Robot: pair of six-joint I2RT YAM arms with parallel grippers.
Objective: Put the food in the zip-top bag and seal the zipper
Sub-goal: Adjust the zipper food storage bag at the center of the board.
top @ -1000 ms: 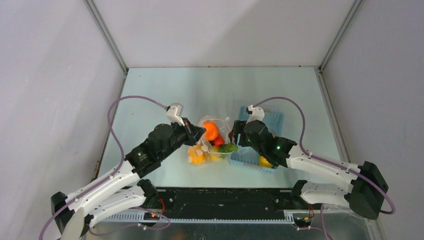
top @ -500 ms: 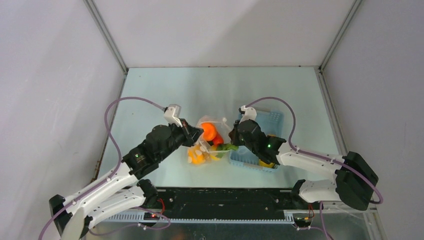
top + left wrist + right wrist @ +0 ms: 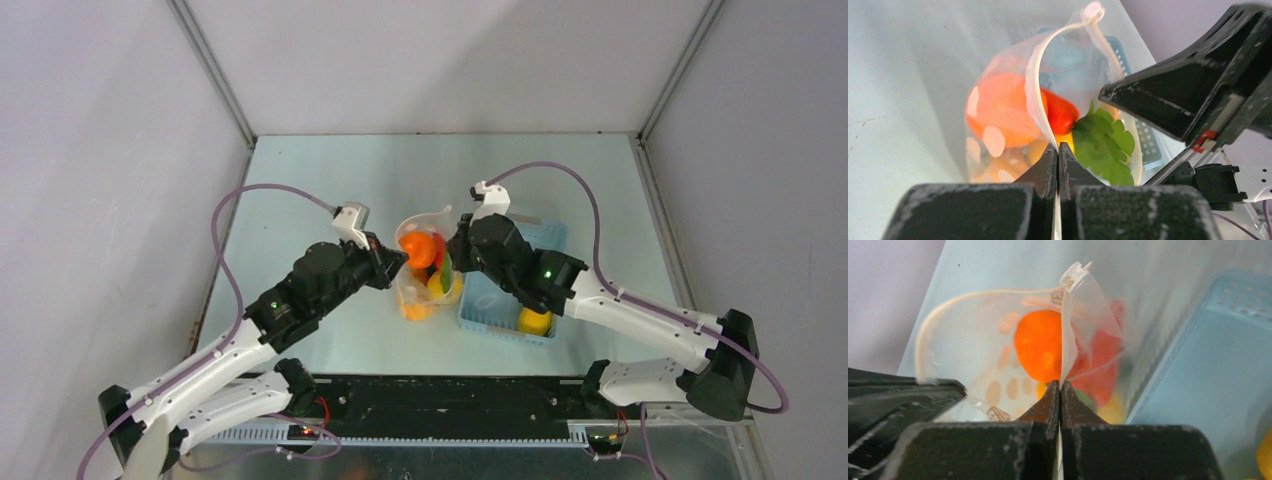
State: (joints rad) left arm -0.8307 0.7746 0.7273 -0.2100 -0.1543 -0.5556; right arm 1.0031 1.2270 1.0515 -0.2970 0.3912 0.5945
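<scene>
Both arms are stretched inward from the near edge towards the middle of the table [image 3: 330,190], with their wrists angled at each other across the zip-top bag [image 3: 418,298]. The left gripper [image 3: 392,262] is brought in from the left and the right gripper [image 3: 455,245] from the right, so that the bag is held between them.

In the left wrist view, the left gripper [image 3: 1058,147] is seen pressed together on the near rim of the bag, right at the white zipper [image 3: 1034,100] strip. In the right wrist view, the right gripper [image 3: 1060,385] is likewise pinched tight on the opposite rim, below the small white slider [image 3: 1073,274] at the strip's end. The mouth of the bag is thus kept spread into an open loop.

The food is found inside the bag: a bulky orange piece [image 3: 998,110], a red pepper [image 3: 1060,112], a green leafy piece [image 3: 1105,145] and yellow pieces [image 3: 415,308] lower down. Whether the bottom of the bag rests on the table cannot be told from above; it is possibly lifted a little.

A light blue basket [image 3: 490,300] is seen just beside the bag on its right, under the right arm, and a yellow lemon [image 3: 535,320] is lying in its near corner.
</scene>
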